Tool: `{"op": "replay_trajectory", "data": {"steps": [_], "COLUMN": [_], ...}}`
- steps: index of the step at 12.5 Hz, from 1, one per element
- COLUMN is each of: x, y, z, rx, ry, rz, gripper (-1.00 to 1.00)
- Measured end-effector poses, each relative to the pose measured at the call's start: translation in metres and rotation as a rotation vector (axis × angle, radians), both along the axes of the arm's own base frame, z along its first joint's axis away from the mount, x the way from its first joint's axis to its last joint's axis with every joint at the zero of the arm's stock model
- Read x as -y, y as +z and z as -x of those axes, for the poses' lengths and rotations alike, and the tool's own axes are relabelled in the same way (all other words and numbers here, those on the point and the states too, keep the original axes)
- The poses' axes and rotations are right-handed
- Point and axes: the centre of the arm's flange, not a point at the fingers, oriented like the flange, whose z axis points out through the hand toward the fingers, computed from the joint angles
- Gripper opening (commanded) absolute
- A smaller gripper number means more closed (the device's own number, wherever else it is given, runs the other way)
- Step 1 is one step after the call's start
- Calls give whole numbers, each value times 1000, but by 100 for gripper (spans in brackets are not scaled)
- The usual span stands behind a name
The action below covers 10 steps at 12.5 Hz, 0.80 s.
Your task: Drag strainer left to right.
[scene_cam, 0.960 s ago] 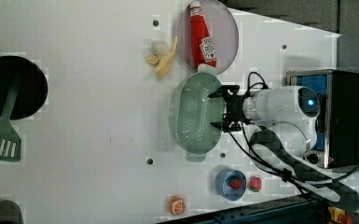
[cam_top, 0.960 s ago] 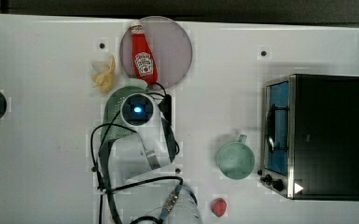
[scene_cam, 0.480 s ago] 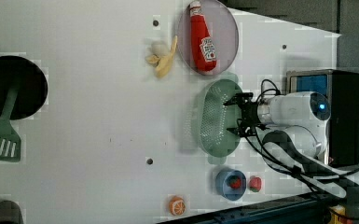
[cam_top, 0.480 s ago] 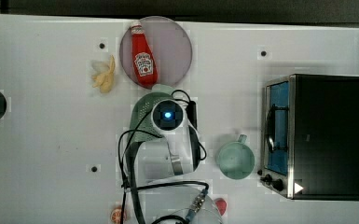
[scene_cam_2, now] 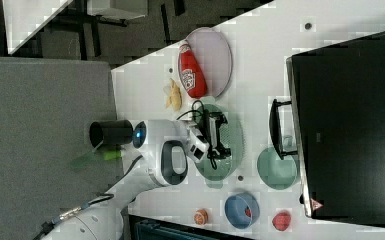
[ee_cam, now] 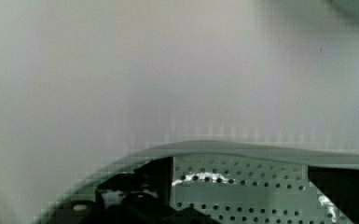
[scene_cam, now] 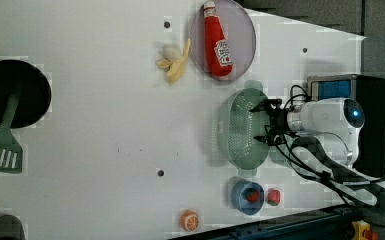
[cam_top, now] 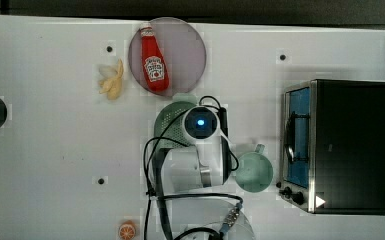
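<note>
Mint-green plastic surrounds your fingers (scene_cam: 264,124): they sit spread wide inside the strainer (scene_cam: 240,127), braced against its wall so you can drag it without gripping. Beyond them lies the ketchup plate (scene_cam: 242,37); the mug (cam_top: 254,171) waits just beside the arm.

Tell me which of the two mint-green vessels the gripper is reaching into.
The strainer, the large oval one with tiny holes. The open gripper sits inside it. The mug is smaller, round, and stands apart.

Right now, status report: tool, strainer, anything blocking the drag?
Tool open, fingers down inside strainer. Strainer flat on table, just below plate in the left view. Mug sits close off the strainer's right in the top view.
</note>
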Motion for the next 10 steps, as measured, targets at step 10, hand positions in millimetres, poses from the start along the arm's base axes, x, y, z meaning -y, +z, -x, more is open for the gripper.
{"op": "replay_trajectory", "data": {"steps": [10], "x": [56], "y": [-1], "z": [3], "rx": [-8], "ry": [-39], "rz": [20], "gripper": [100]}}
